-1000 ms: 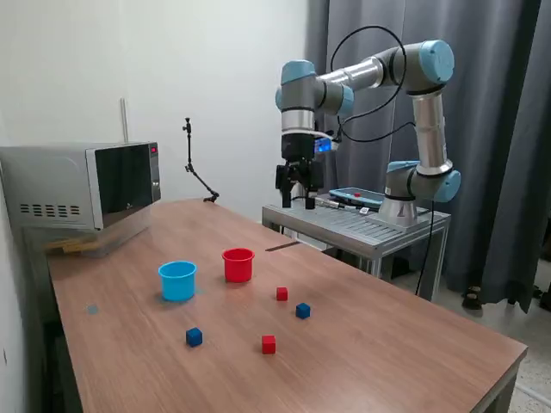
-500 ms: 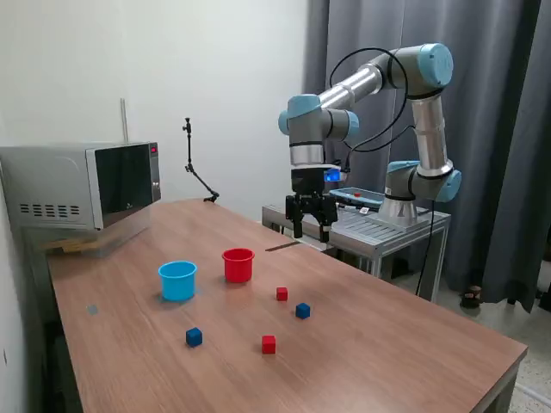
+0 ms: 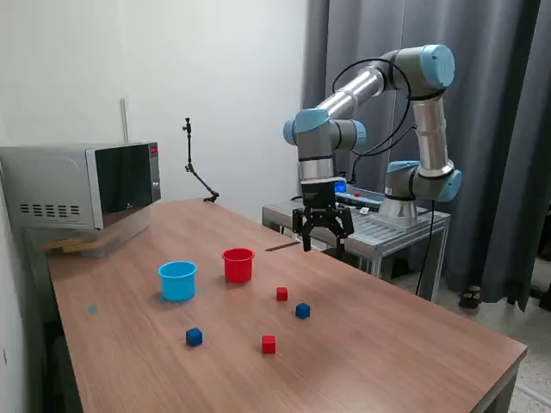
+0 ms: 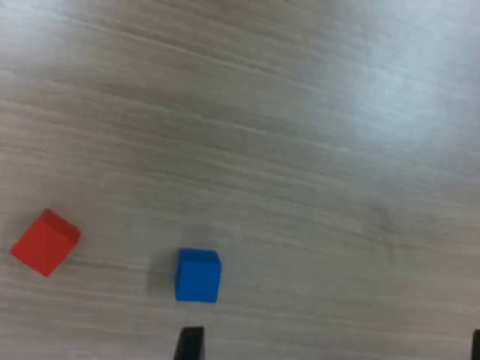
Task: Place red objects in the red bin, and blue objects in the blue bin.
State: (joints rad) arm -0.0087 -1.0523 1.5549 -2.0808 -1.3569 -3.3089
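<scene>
End effector (image 3: 322,242) above the worktop (image 3: 387,344), fingers spread and empty.
A red cube (image 3: 281,293) and a blue cube (image 3: 302,311) lie below it, apart, near the red cup (image 3: 238,264).

Even, bright indoor light; exterior view sharp, shadows faint. Wrist view soft and blurred, with pale glare on the surface (image 4: 375,90).

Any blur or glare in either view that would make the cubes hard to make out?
Exterior view: sharp and evenly lit, all four cubes distinct on the table; the gripper shows slight softness. Wrist view: soft overall, with a pale glare patch on the wood, yet the red cube and the blue cube stay clearly readable, each with a faint shadow.
</scene>
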